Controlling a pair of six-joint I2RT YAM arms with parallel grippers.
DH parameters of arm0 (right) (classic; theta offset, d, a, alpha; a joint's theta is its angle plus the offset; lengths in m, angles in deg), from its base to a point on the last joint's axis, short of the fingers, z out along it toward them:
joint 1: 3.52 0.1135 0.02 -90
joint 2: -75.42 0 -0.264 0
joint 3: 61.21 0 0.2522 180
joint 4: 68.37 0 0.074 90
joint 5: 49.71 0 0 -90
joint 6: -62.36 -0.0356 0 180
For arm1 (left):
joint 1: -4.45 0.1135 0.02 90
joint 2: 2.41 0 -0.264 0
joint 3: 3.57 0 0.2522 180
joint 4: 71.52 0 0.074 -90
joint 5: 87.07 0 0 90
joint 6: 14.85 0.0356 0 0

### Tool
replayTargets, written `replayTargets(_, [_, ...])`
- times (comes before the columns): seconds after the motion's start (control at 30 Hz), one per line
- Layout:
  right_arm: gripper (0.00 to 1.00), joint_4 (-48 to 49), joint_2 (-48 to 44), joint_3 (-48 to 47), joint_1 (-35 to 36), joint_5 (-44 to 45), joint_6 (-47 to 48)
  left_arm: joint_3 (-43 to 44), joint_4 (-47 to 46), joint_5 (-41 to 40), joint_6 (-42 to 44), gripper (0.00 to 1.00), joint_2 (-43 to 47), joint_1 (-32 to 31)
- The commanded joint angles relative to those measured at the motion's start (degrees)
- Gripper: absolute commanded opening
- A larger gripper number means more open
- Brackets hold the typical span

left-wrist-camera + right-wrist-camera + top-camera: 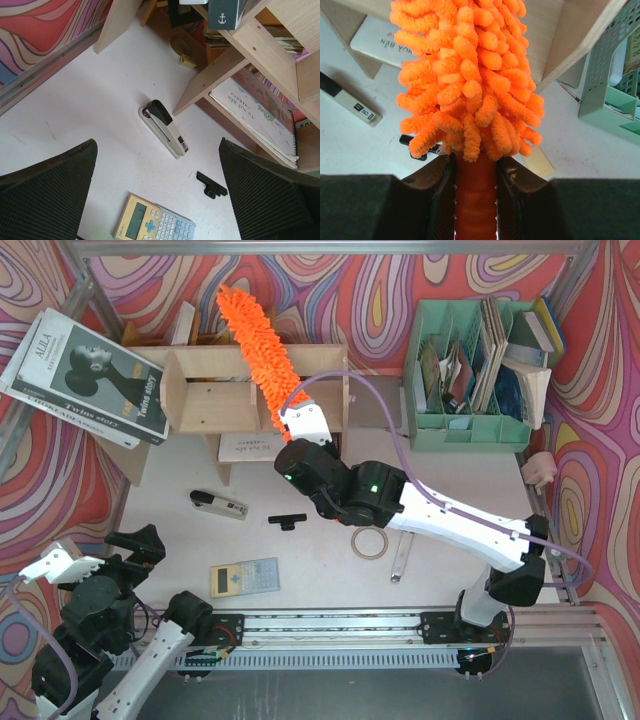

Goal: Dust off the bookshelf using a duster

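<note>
The orange fluffy duster (258, 345) is held slantwise above the light plywood bookshelf (205, 388), its tip past the shelf's back edge. My right gripper (300, 423) is shut on the duster's orange handle (475, 195) at the shelf's front edge; in the right wrist view the fluffy head (467, 75) fills the frame above the jaws. My left gripper (157, 200) stands open and empty above the table at the near left, to the left of a calculator. In the top view the left gripper (120, 545) is far from the shelf.
A stapler (218, 505), a black clip (287, 521), a yellow calculator (244, 578), a tape ring (369, 542) and a metal tool (400, 558) lie on the table. A mint-green file organizer (470, 380) stands right of the shelf. Books (85, 380) lean at far left.
</note>
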Motion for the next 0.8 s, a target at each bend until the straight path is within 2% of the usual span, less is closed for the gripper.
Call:
replayTargets(0.0, [0.0,3.0,0.4,0.8,0.2,0.3,1.4,-0.2,0.7,-0.8,-0.1,0.98,0.0,-0.4])
replayTargets(0.37, [0.0,-6.6,-1.3,2.2,-0.8,13.7,-7.2,-0.1,0.8,-1.0,-0.1,0.98,-0.4,-0.4])
replayTargets(0.6, [0.0,-3.0,-7.3,2.7,-1.0,15.5,-6.8,-0.2,0.8,-0.8,-0.1,0.98,-0.5,-0.4])
replayTargets(0.77, [0.0,2.3,-11.0,2.0,-1.0,17.1,0.3,-0.2,0.8,-0.8,0.0,0.98,-0.7,-0.5])
